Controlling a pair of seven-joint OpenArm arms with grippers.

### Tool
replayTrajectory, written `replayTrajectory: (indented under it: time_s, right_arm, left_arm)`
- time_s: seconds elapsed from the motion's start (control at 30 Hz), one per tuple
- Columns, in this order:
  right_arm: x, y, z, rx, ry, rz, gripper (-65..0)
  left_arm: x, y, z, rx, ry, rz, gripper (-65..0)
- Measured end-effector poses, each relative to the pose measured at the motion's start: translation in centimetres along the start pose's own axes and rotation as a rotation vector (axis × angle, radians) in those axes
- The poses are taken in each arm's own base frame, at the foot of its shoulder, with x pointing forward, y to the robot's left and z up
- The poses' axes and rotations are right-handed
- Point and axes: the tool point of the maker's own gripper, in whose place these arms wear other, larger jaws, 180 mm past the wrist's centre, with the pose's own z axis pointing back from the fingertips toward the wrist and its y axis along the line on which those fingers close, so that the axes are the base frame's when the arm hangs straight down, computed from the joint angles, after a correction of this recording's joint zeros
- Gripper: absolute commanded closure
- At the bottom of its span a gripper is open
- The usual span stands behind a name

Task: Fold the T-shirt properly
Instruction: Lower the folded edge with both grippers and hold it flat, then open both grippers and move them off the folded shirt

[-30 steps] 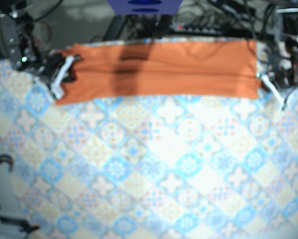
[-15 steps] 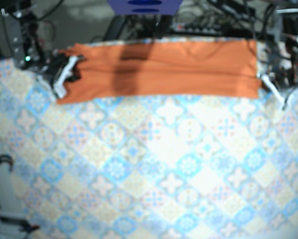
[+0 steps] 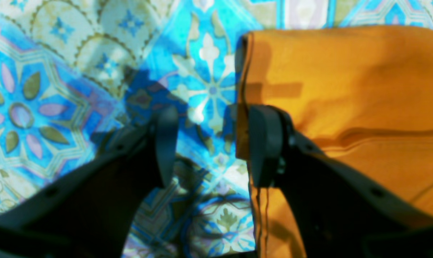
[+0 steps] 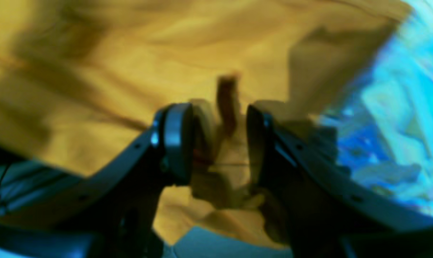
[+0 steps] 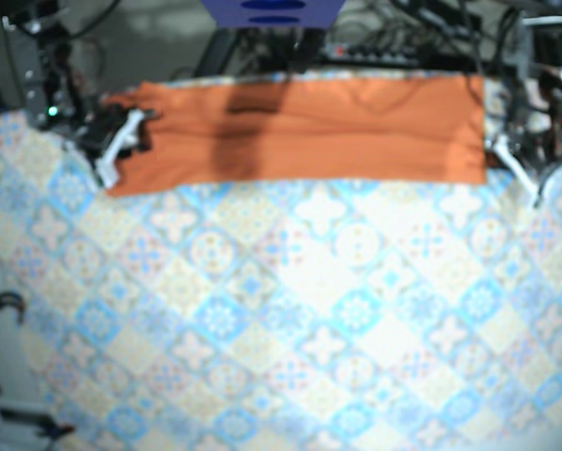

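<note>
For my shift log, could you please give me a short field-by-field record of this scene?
Surface: patterned tablecloth
Garment: orange T-shirt, folded into a long band along the tablecloth's far edge
Left gripper: open, fingers astride the band's end edge
Right gripper: shirt fabric bunched between its fingers; clamping unclear

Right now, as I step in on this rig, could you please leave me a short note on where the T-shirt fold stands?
Left gripper: open, straddling the end edge of the T-shirt, holding nothing.
Right gripper: at the opposite end, jaws apart with a bunched ridge of shirt between them; not clamped, as far as the blur shows.
Done: shirt lies folded lengthwise as a long narrow band along the far side of the tablecloth.
Left: fold the band crosswise into a compact stack.
</note>
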Motion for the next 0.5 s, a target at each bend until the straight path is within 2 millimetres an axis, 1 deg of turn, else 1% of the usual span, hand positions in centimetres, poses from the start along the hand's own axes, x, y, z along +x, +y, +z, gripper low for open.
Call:
replayTrajectory:
  time_s: [0.07, 0.27, 0.4, 0.5]
  right_arm:
    - [0.4, -0.6, 0.2, -0.013, -0.011, -0.005, -24.1]
    - [1.7, -3.5, 1.7, -0.09, -0.063, -0.044, -24.1]
    - [2.1, -4.8, 2.5, -0.123, -0.088, -0.069, -24.1]
    - [2.1, -6.1, 3.3, -0.156, -0.102, -0.09, -24.1]
  left_arm:
    - [0.0, 0.0, 0.0, 0.001, -0.001, 0.001, -32.3]
    - [-0.2, 0.2, 0.1, 0.003, 0.002, 0.002, -32.3]
    - [-1.2, 0.4, 0.1, 0.01, 0.025, 0.004, -32.3]
    - [-1.2, 0.4, 0.2, 0.011, 0.025, 0.004, -32.3]
